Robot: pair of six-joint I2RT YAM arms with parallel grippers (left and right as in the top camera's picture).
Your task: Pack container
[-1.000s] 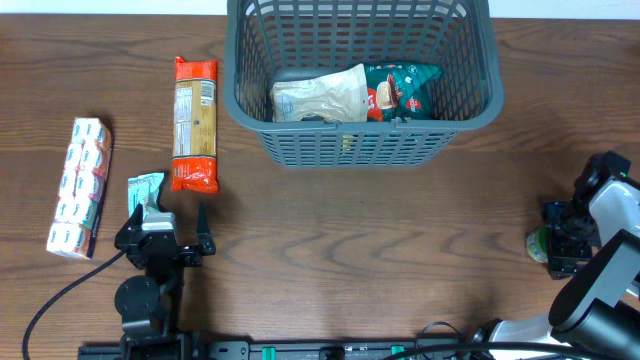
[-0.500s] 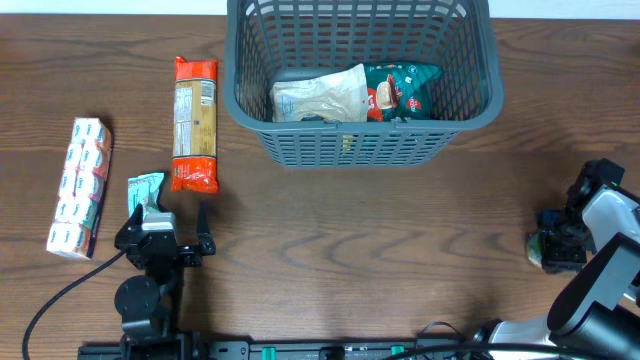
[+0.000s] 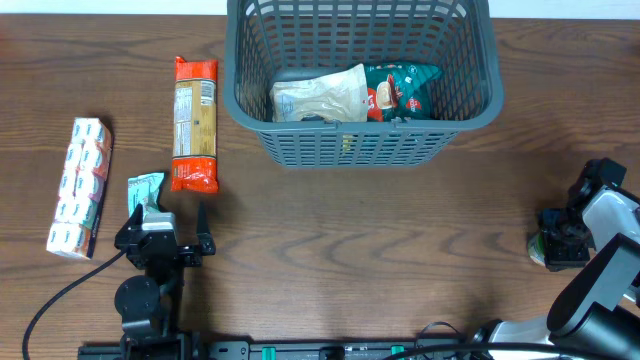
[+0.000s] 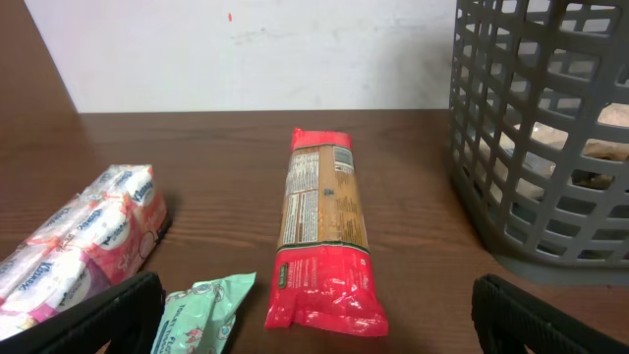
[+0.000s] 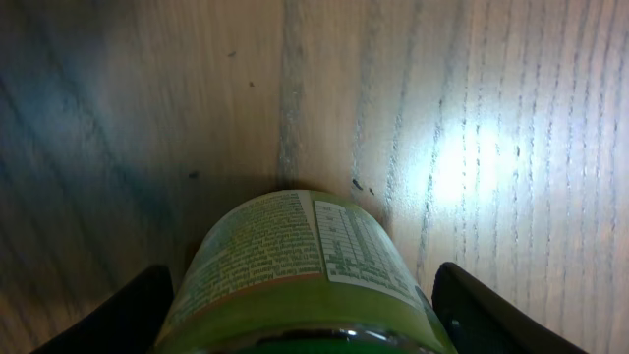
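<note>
The right claw [image 3: 555, 240] pointed down, its fingers [image 5: 147, 305] either side of a small green-label jar [image 5: 300, 261], squeeze unclear, and it had shifted a little, while the left claw [image 3: 168, 220] lay wide open and the big dark grey plastic basket [image 3: 350, 145] stood far back.

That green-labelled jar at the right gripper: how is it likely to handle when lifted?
The green-labelled jar looks round and smooth-sided, so it could slip or twist between the fingers of the right gripper. It seems rigid, so a squeeze probably won't crush it. Being cylindrical, it may roll across the table if it ends up on its side.
</note>
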